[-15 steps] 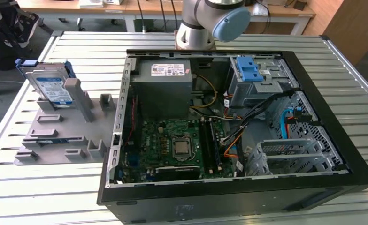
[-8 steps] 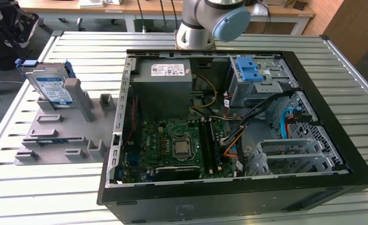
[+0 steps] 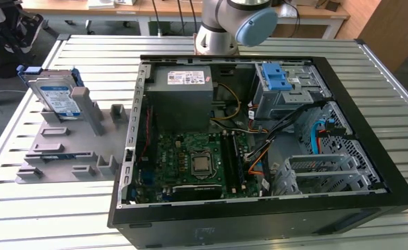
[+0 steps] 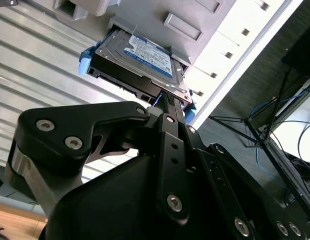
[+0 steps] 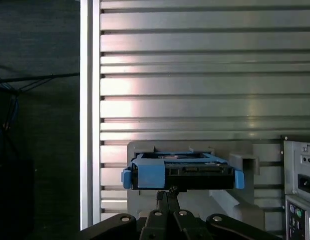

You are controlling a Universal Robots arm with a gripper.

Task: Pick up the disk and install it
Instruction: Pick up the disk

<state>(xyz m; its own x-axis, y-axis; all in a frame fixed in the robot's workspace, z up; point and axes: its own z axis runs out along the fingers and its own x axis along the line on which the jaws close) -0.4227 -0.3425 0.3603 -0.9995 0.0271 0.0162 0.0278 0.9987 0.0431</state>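
Gripper [image 5: 167, 191] has its fingers [image 4: 166, 120] drawn narrow, pressed together w/ no gap showing and nothing held between them. The tips aim at the connector edge of the disk [image 4: 140, 57]. Touching it or just short of it, hard to say from these angles.

Exterior view, left to right:
- Upper left of the frame: the disk stands on edge, label side facing out. It leans in a slot of the grey fixture [image 3: 65, 151], w/ its blue bracket [image 3: 30, 70] around the sides. It sits outside the PC case, not yet installed.
- The fixture lies flat on the slatted metal table [image 3: 44, 219], just beside the case's left wall.
- Centre: the open PC case [image 3: 370, 156] lies on its side. The grey power supply [image 3: 183, 99] is at its upper left, w/ the green motherboard [image 3: 190, 161] below it.
- Top centre: the arm [image 3: 232, 26] rises behind the case's far edge.
- Upper right inside the case: a metal drive cage [image 3: 287, 96] w/ a light-blue latch [image 3: 277, 78] on top. Cables run down from it toward the lower left.
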